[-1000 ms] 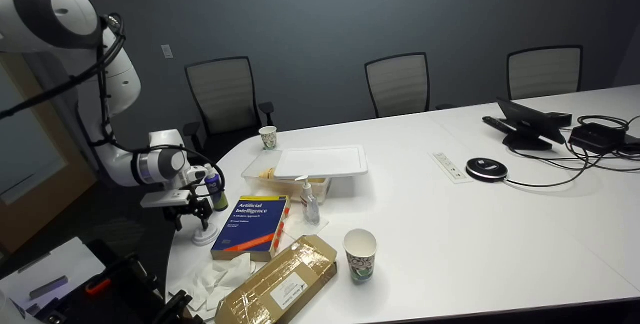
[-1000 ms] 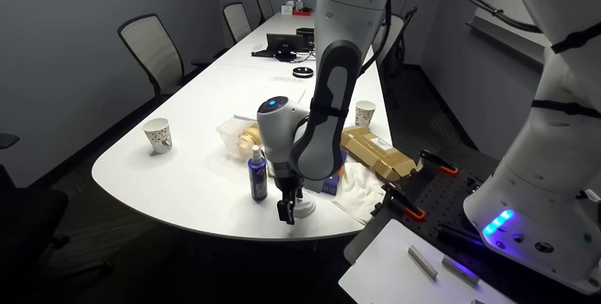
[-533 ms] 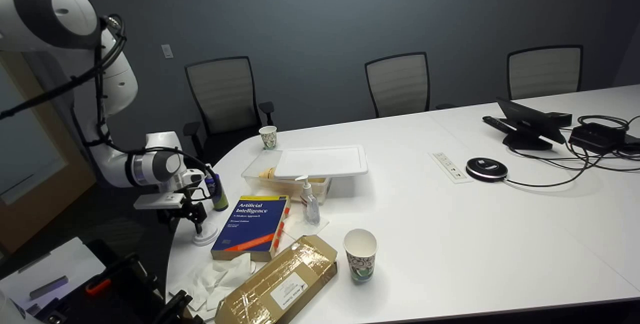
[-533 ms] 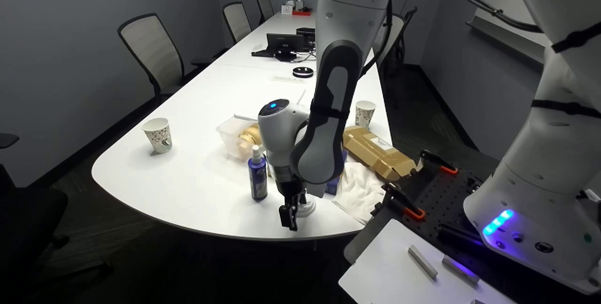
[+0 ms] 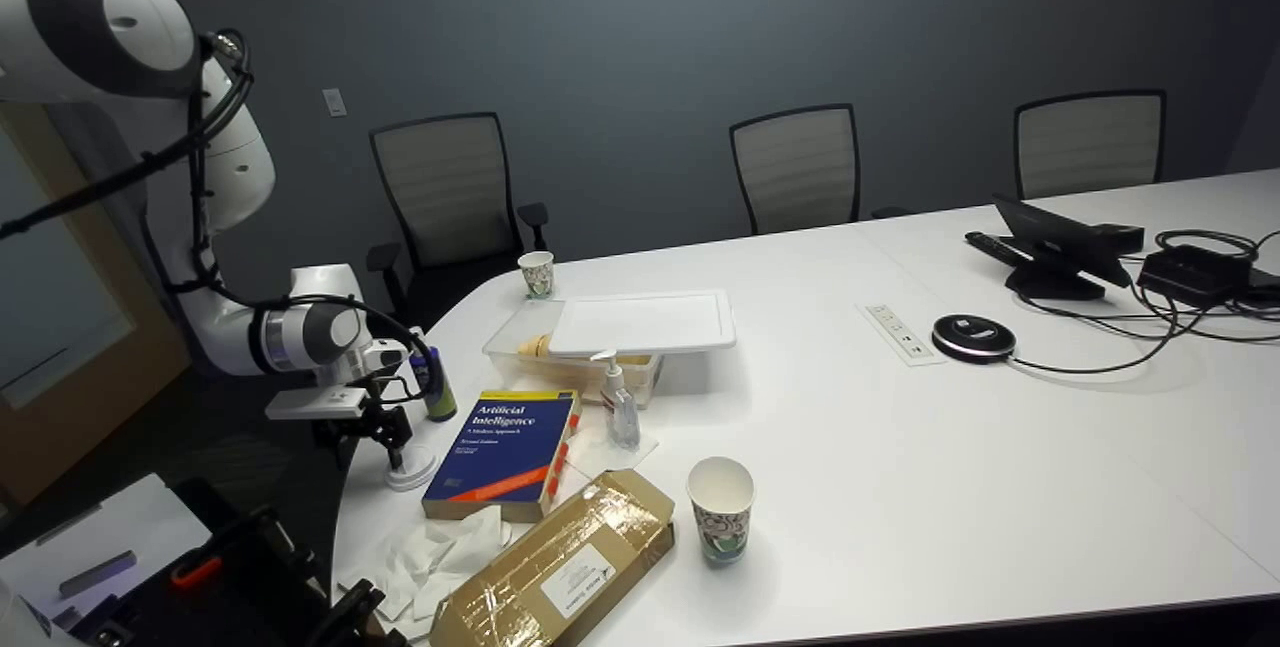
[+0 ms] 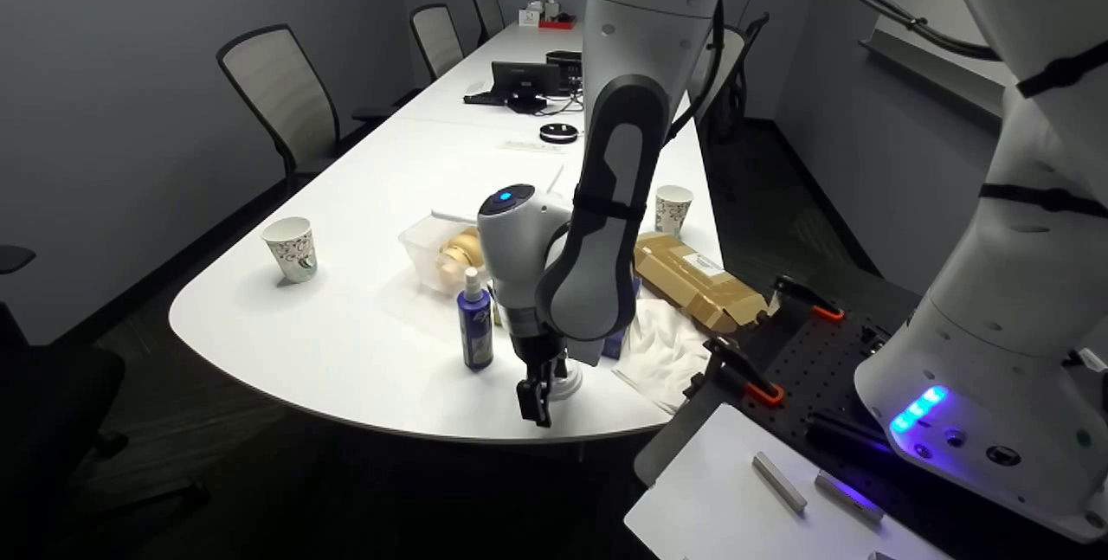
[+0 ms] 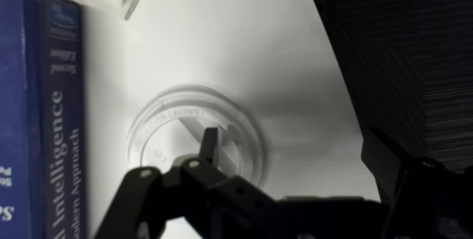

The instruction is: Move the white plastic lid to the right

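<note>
- A grey wall [image 5: 620,57] backs the table [image 5: 900,487].
- The round white lid [image 7: 177,135], likely the target, lies flat beside the book [image 7: 61,128]; a rectangular lid [image 5: 640,322] rests on the bin [image 5: 540,372].
- The pincer [image 7: 292,139] gapes, one finger [image 7: 210,143] over the round white lid.
- Probably light, springy: pinch across its rim, gently.

there are two lids [image 5: 642,322] [image 5: 415,470], two cups [image 5: 721,517] [image 5: 537,276], one book [image 5: 507,447].

both exterior views angled down, sharing the table [image 5: 950,487], wrist view close overhead, facing down
</note>
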`<act>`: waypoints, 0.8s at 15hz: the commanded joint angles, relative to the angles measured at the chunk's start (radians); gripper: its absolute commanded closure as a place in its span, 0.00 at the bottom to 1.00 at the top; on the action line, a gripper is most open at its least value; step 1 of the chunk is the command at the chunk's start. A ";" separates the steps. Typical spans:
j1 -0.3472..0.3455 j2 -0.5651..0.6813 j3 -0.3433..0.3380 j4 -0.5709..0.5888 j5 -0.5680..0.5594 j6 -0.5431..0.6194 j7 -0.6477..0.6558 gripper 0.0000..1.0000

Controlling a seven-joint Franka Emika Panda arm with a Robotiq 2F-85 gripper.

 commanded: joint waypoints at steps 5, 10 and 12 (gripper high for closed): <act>-0.005 -0.011 -0.004 0.004 0.011 -0.028 -0.008 0.00; -0.034 0.010 0.010 0.023 0.018 -0.037 -0.026 0.02; -0.036 0.016 0.007 0.027 0.017 -0.035 -0.024 0.27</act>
